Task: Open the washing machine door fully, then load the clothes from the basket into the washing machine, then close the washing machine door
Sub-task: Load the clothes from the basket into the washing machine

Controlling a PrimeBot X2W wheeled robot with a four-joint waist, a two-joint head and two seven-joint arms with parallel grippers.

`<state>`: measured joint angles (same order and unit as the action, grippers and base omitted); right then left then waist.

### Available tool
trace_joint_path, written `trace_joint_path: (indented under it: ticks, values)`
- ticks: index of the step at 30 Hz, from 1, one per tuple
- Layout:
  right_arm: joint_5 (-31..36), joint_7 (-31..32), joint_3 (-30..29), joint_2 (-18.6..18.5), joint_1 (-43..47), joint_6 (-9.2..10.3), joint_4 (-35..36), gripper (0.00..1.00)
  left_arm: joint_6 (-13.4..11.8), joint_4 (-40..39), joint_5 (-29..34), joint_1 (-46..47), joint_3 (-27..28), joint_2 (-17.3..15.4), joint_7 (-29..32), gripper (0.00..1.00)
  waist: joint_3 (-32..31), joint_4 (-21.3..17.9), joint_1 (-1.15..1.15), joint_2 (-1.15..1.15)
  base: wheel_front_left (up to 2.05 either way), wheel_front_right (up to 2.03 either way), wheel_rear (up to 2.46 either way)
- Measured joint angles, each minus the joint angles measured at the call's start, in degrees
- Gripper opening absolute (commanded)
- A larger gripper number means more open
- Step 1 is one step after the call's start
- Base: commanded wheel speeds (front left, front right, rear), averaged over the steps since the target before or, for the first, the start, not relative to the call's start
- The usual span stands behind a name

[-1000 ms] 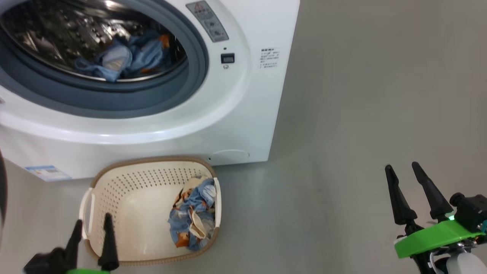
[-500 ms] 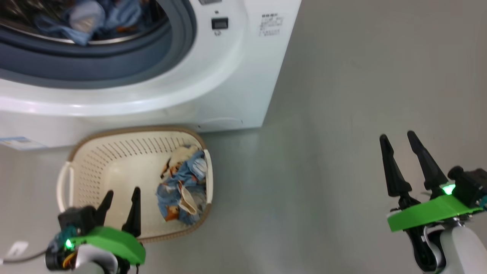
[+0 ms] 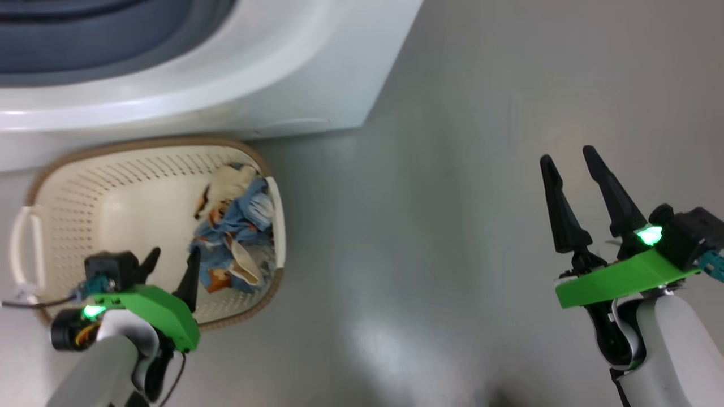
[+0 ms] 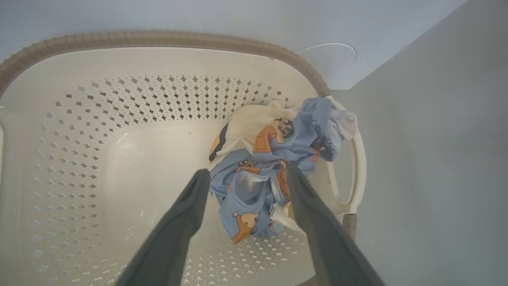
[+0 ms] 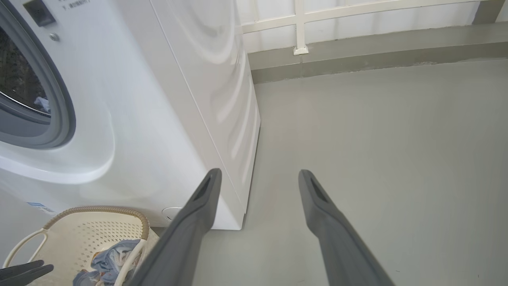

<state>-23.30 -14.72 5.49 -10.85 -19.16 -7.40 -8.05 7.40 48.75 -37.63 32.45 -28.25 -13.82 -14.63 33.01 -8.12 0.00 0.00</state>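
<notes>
- Over the last second the head camera has tipped down. The washing machine has slid toward 12 o'clock, but that shift belongs to the view, not the machine.
- The left claw has truly moved. From the near rim of the basket it has come in over the basket's inside, jaws spread wide and empty.
- In the left wrist view its fingers straddle the clothes from above. Whether they touch the fabric I cannot tell.
- This looks like the reach for another pick in the loading step. With a bundle left in the basket, closing the door is not yet due.
- The right claw hangs wide open and empty over the floor at 3 o'clock, well apart from the basket.
- The basket sits on the floor just before the machine, at 9 o'clock in the head view. Its long axis runs 9 to 3, with a handle at each end.
- The clothes are heaped against the 3 o'clock end, and the heap stretches 12 to 6. The left claw's fingers point about 1 o'clock toward it.
</notes>
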Motion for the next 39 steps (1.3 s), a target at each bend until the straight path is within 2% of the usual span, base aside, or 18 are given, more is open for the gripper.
trace_joint_path:
  ticks: [12, 14, 22, 32, 33, 34, 35, 39]
  values:
    - [-0.5, 0.0, 1.8, 0.0, -3.6, -0.01, 1.4, 1.0, 0.0, 4.0, -8.6, 9.5, -15.1, -4.9, 0.0, 1.0, 7.2, -3.2, 0.0, 0.0, 0.0, 0.0, 0.0]
    - [-0.5, 0.0, 2.4, 0.1, -4.5, -0.01, 1.6, 1.0, 0.0, 4.0, -11.7, 11.3, -19.9, -6.0, 0.0, 1.0, 8.7, -3.8, 0.0, 0.0, 0.0, 0.0, 0.0]
    - [-0.5, 0.0, 3.5, 0.5, -5.0, 0.0, 2.0, 1.0, 0.0, 2.0, -20.2, 15.5, -31.1, -9.2, 0.4, 1.0, 11.1, -5.5, 0.0, 0.0, 0.0, 0.0, 0.0]
    - [-0.5, 0.0, 4.5, 0.7, -5.6, 0.0, 2.8, 1.0, 0.0, 3.6, -26.0, 19.5, -38.7, -9.9, 0.4, 1.0, 12.4, -6.9, 0.0, 0.0, 0.0, 0.0, 0.0]
    - [-0.5, 0.0, 4.6, 0.7, -5.6, -0.01, 2.9, 1.0, 0.0, 3.8, -26.8, 19.8, -39.3, -9.9, 0.4, 0.72, 12.4, -7.0, 0.0, 0.0, 0.0, 0.0, 0.0]
    - [-0.5, 0.0, 4.6, 0.6, -5.6, 0.0, 2.9, 1.0, 0.0, 4.0, -27.7, 19.9, -40.1, -9.9, 0.4, 0.11, 12.3, -7.0, 0.0, 0.0, 0.0, 0.0, 0.0]
    - [-0.5, 0.0, 4.6, 0.5, -5.6, -0.01, 2.9, 1.0, 0.0, 4.2, -28.5, 20.1, -40.7, -9.9, 0.4, 0.0, 12.3, -7.0, 0.0, 0.0, 0.0, 0.0, 0.0]
    - [-0.5, 0.0, 4.5, 0.1, -5.6, 0.0, 3.1, 1.0, 0.0, 4.7, -31.5, 20.5, -42.0, -9.7, 0.4, 0.0, 11.8, -6.9, 0.0, 0.0, 0.0, 0.0, 0.0]
